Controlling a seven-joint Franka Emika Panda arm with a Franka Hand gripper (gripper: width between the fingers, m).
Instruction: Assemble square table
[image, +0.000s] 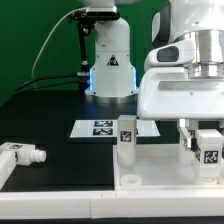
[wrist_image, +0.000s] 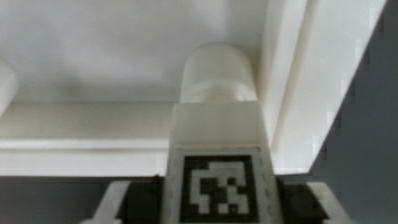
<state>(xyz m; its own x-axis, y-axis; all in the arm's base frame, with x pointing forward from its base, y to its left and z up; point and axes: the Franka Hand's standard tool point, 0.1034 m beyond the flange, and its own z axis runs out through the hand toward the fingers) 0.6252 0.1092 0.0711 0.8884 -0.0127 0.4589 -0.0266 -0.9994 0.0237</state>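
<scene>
Square panel (image: 90, 186) lay nearest w/ upright leg (image: 127, 137) standing at a far corner. Gripper (image: 205, 147) was clamped on held leg (wrist_image: 221, 115) over panel, exterior view's right. Loose leg (image: 22, 155) lay on table (image: 50, 115), exterior view's left.

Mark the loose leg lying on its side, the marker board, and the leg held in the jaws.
loose leg (image: 24, 155): exterior view, its white body.
marker board (image: 96, 128): exterior view, a printed tag.
held leg (wrist_image: 217, 182): wrist view, its tag face.
</scene>
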